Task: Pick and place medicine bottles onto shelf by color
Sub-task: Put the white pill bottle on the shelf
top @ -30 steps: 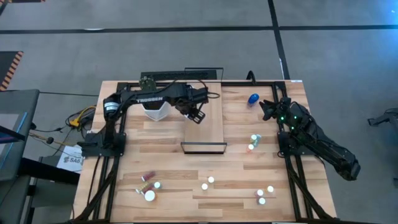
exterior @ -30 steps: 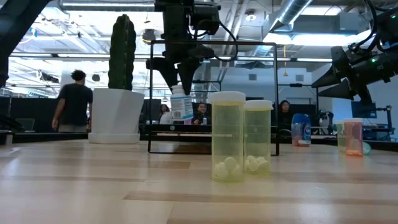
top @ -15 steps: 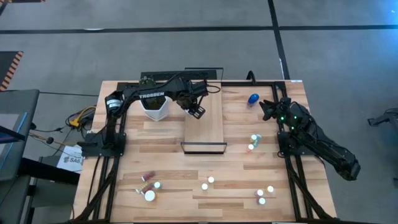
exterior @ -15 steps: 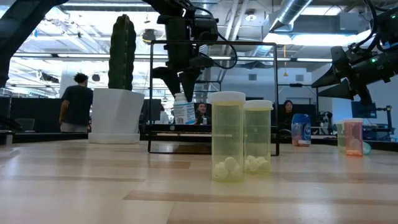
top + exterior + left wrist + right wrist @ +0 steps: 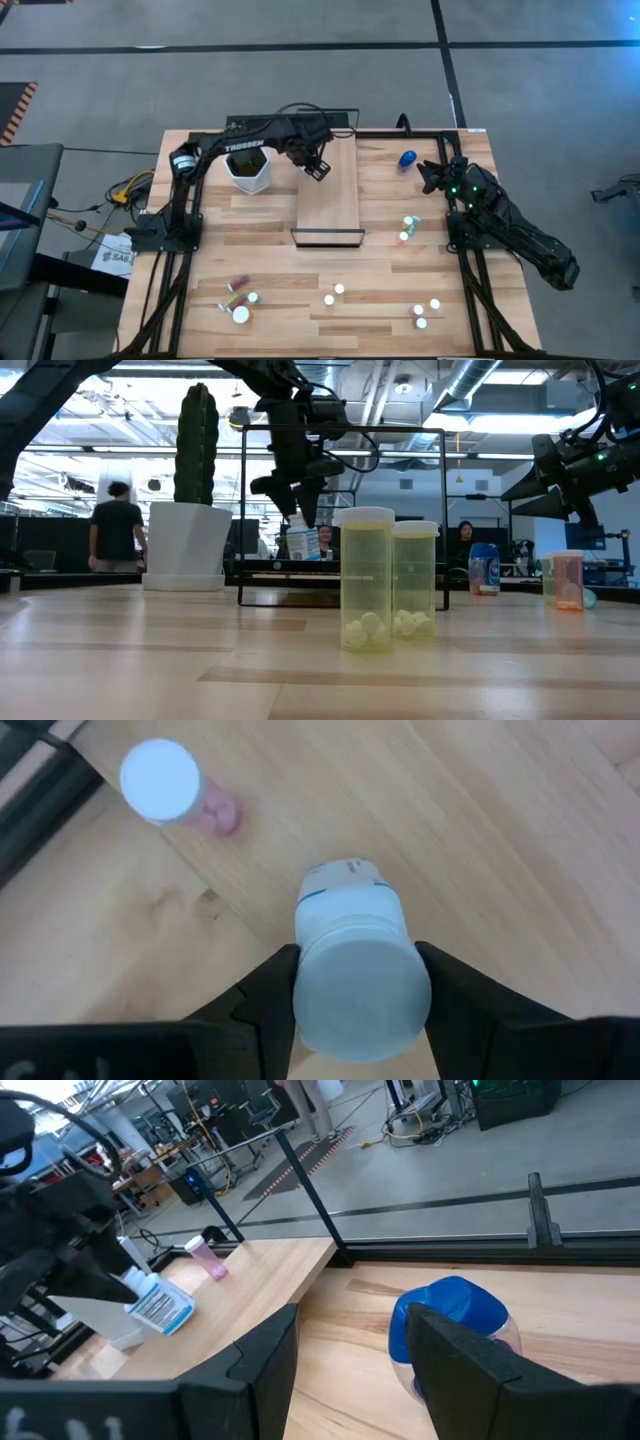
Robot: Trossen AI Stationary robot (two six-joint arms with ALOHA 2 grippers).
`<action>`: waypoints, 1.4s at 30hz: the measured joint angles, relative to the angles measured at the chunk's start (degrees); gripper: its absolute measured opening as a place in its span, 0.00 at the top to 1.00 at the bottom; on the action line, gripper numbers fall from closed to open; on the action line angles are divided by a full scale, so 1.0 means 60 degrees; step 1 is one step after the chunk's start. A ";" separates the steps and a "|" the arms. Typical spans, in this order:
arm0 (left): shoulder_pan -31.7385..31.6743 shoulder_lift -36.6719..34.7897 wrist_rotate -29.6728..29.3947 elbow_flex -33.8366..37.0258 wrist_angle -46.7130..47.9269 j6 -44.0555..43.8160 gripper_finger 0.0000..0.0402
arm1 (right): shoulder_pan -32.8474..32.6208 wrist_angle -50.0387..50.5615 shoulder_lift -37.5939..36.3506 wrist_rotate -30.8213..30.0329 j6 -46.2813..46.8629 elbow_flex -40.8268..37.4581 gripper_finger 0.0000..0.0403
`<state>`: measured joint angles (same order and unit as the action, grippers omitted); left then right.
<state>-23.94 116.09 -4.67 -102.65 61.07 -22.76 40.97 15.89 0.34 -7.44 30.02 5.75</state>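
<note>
My left gripper (image 5: 313, 166) hangs over the far end of the light-wood shelf (image 5: 330, 205), shut on a white medicine bottle with a blue-printed label (image 5: 302, 543). A pink bottle with a white cap (image 5: 160, 782) stands on the shelf close by. A blue-capped bottle (image 5: 407, 159) stands on the table at the far right, just ahead of my open right gripper (image 5: 430, 176), whose fingers do not touch it. Several small white-capped bottles (image 5: 339, 289) stand on the near half of the table. My left gripper pinches the white bottle at its cap end (image 5: 312, 982), one finger (image 5: 265, 995) on each side. The fingers come from above, pointing steeply down. The bottle hangs below them, slightly tilted, close over the shelf board; whether its base touches the board I cannot tell.
A white pot with a tall green cactus (image 5: 248, 172) stands just left of the shelf's far end. Two yellowish bottles (image 5: 367, 580) stand nearest the low camera. Two more bottles (image 5: 408, 230) sit right of the shelf. People show in the room beyond the table.
My left gripper has carried the white bottle along the shelf toward the table's far edge and a little down, turning slightly. The bottle stays in the grip and now hangs lower, near the shelf board.
</note>
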 joint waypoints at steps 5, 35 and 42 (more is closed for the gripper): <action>-0.0077 0.0000 -0.0117 0.0018 -0.0184 0.0359 0.62 | 0.0000 0.0031 0.0000 0.0000 0.0000 0.0002 0.48; -0.0455 0.0055 -0.0309 0.0062 -0.1181 0.0361 0.56 | 0.0000 0.0049 0.0000 0.0000 -0.0002 0.0002 0.48; -0.0455 0.0058 -0.0353 0.0066 -0.1175 0.0165 0.41 | 0.0000 0.0050 0.0000 0.0000 -0.0001 0.0002 0.48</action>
<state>-26.68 116.44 -6.79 -102.26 54.02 -21.78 40.97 16.19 0.34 -7.44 30.01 5.76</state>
